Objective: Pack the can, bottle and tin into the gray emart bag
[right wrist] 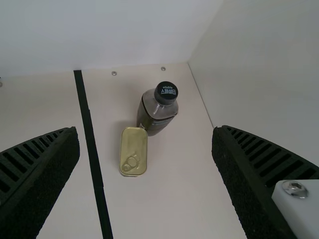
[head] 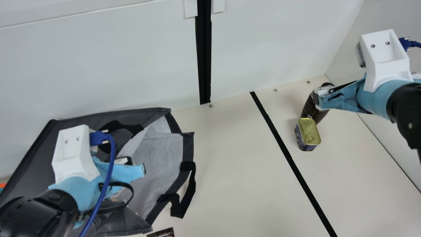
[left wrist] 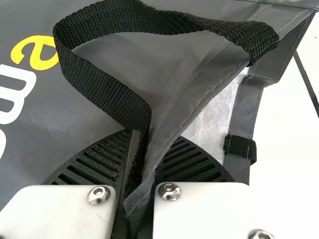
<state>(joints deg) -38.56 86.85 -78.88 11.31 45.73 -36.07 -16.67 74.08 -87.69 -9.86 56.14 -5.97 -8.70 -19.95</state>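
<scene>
Your left gripper (left wrist: pixel 149 145): fingers clamped on edge of gray emart bag (head: pixel 162 148), mouth held open. Your right gripper (right wrist: pixel 144 130): fingers wide apart, nothing between. Below them, bottle (right wrist: pixel 157 113) stands upright on table (head: pixel 230 164), tin (right wrist: pixel 133 149) just beside. Step in hand seems picking from this pair. Next you should lower right fingers around bottle, close, lift carefully without pushing tin.
</scene>
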